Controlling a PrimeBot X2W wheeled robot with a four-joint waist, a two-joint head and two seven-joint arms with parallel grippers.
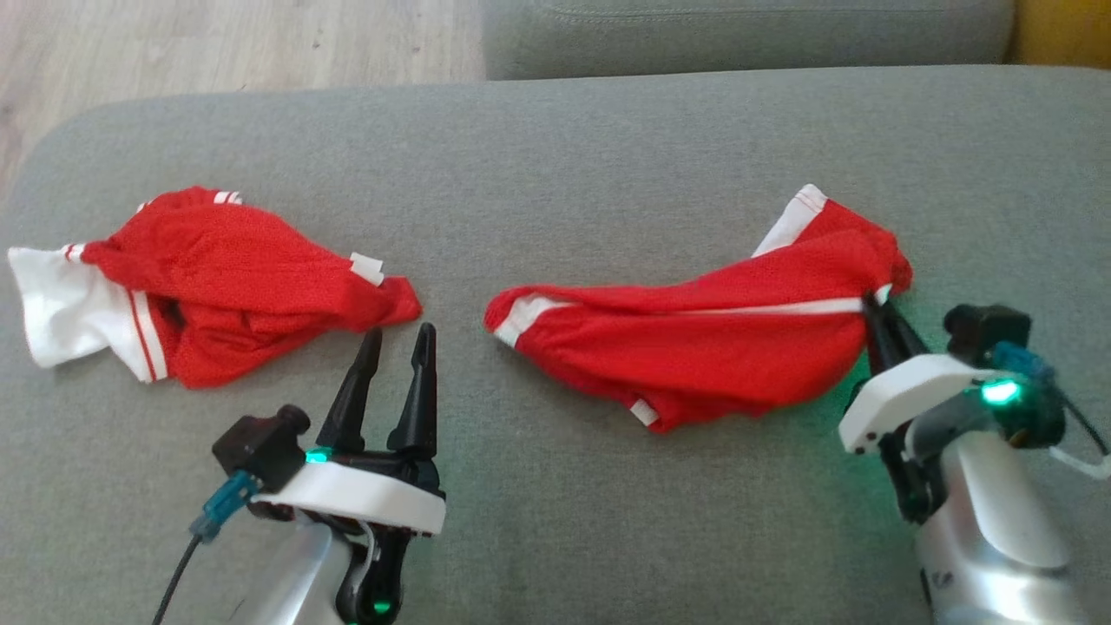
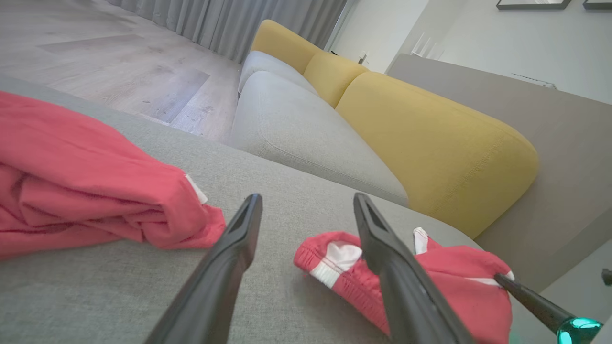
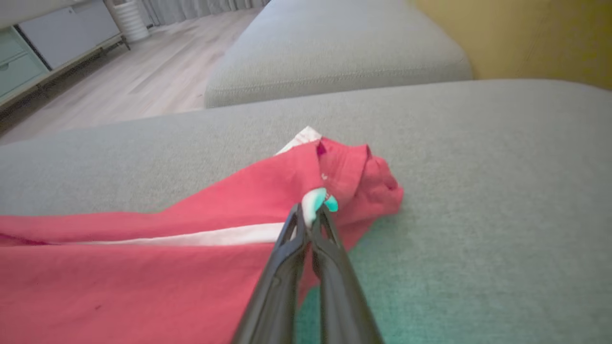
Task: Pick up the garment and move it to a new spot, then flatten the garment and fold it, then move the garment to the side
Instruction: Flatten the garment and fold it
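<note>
Now the right pincer [image 1: 871, 305] is pressed together on the garment [image 1: 694, 347], a red piece with white trim that lies stretched and crumpled on the right half of the grey cushion [image 1: 555, 139]. The grip is at the far right end of the cloth, just where the white stripe [image 3: 191, 237] ends. In the right wrist view the two dark fingers [image 3: 282, 277] meet with a small fold of fabric between their tips. The left pincer [image 1: 399, 343] stands apart and holds nothing. It hangs over the bare cushion between this garment and a second red garment [image 1: 226, 286], its tips just beside the corner of that one.

I judge that the step in hand is the flattening of the garment where it lies. To do it well, the right arm should pull slowly and straight, so the thin fold does not slip out of the tips. The hold looks small, only on an edge, so a quick pull may lose it. The cloth seems light and loose, and I expect it will shift easily with the grip. It should be drawn out evenly, otherwise it drags and bunches. It is better to keep the path away from the second red garment, so the two pieces do not catch. The left pincer could take the opposite end, near the white cuff [image 1: 521, 317], to help with the flattening.
</note>
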